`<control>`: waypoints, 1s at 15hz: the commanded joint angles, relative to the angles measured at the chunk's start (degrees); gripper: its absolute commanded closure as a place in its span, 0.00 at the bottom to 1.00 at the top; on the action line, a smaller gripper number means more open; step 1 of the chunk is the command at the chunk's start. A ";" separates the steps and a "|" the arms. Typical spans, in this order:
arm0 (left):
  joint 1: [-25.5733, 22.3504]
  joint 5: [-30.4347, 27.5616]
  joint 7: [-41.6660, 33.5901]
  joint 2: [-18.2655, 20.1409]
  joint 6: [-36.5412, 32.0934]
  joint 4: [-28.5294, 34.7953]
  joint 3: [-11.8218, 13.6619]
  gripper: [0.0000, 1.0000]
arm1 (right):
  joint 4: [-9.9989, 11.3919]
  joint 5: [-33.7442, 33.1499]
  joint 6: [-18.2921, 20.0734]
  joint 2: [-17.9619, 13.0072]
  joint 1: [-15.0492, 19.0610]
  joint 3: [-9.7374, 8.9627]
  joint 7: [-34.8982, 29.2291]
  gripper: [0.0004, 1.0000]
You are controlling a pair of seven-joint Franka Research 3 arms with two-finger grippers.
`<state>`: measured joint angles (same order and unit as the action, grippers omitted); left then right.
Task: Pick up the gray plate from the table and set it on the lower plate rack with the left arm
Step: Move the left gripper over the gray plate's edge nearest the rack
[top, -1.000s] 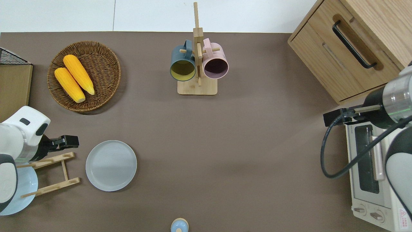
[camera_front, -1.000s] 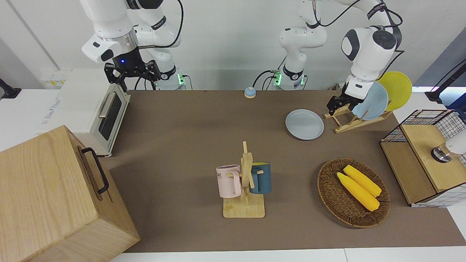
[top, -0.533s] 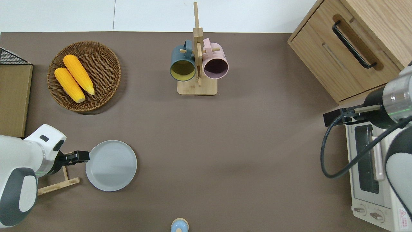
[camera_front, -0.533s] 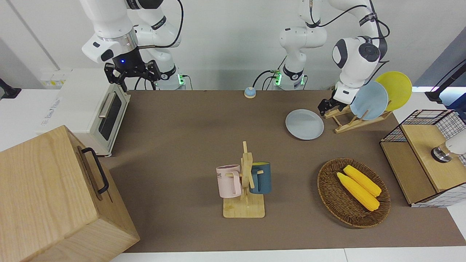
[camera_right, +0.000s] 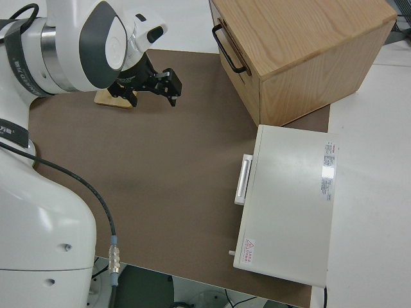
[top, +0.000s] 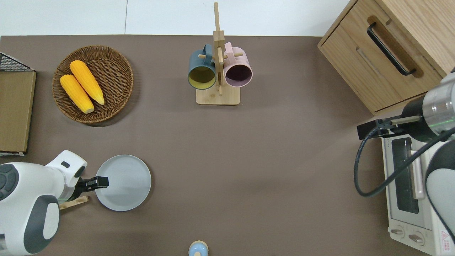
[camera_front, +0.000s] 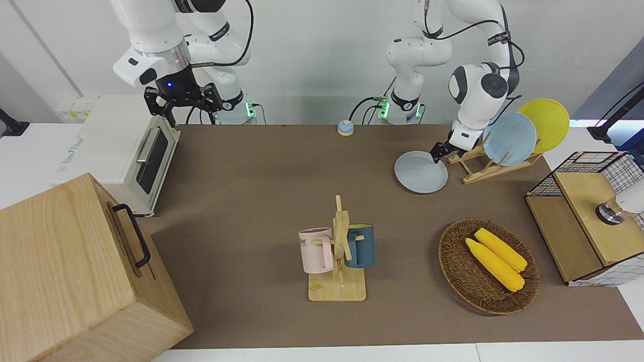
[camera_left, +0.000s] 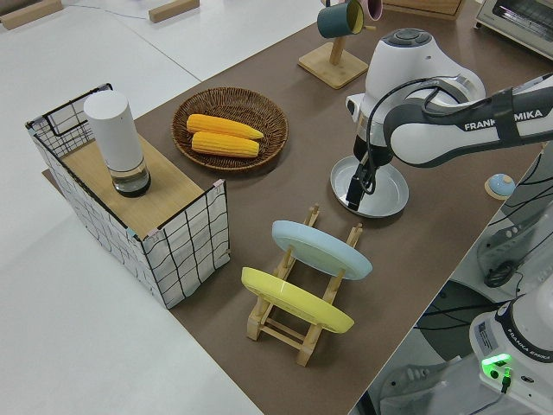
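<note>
The gray plate [camera_front: 420, 172] [top: 123, 182] [camera_left: 380, 188] lies flat on the brown table [camera_front: 261, 201], beside the lower plate rack [camera_front: 480, 173] [top: 73, 203] [camera_left: 309, 216]. That light-wood rack holds a light blue plate [camera_front: 509, 138] and a yellow plate [camera_front: 546, 124] standing in its slots. My left gripper [camera_front: 436, 155] [top: 102, 182] [camera_left: 354, 192] points down at the gray plate's rim on the side toward the rack, open, with nothing held. The right arm is parked, its gripper [camera_front: 183, 100] [camera_right: 171, 85] open.
A mug stand [camera_front: 338, 251] with a pink and a dark blue mug stands mid-table. A wicker basket [camera_front: 455, 271] with two corn cobs and a wire crate [camera_front: 593, 216] sit toward the left arm's end. A toaster oven [camera_front: 131, 151], a wooden cabinet [camera_front: 75, 271] and a small blue bell [camera_front: 345, 127] are also there.
My left gripper has swung from over the rack toward the gray plate and come down to its rim. The plate has not moved. The right arm is still.
</note>
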<state>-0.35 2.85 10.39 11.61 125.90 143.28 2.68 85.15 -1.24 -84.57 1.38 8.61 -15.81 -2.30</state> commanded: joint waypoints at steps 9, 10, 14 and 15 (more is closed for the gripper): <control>0.61 -3.02 0.60 -6.86 2.95 1.12 0.66 0.04 | -0.51 -0.08 0.81 -0.15 1.06 -0.98 -0.69 0.02; 0.61 -3.11 0.60 -7.21 3.04 1.04 0.66 0.11 | -0.51 -0.08 0.81 -0.15 1.15 -0.98 -0.69 0.02; 0.53 -4.60 0.77 -7.30 2.95 0.95 0.66 0.75 | -0.51 -0.08 0.81 -0.07 1.15 -0.98 -0.69 0.02; 0.53 -4.60 0.77 -7.30 2.95 0.95 0.66 0.88 | -0.51 -0.08 0.81 -0.15 1.15 -0.98 -0.69 0.02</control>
<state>-0.33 -1.41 10.57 4.50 127.85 143.57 2.73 85.15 -1.24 -84.57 1.38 8.61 -15.81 -2.30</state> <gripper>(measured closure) 0.612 0.013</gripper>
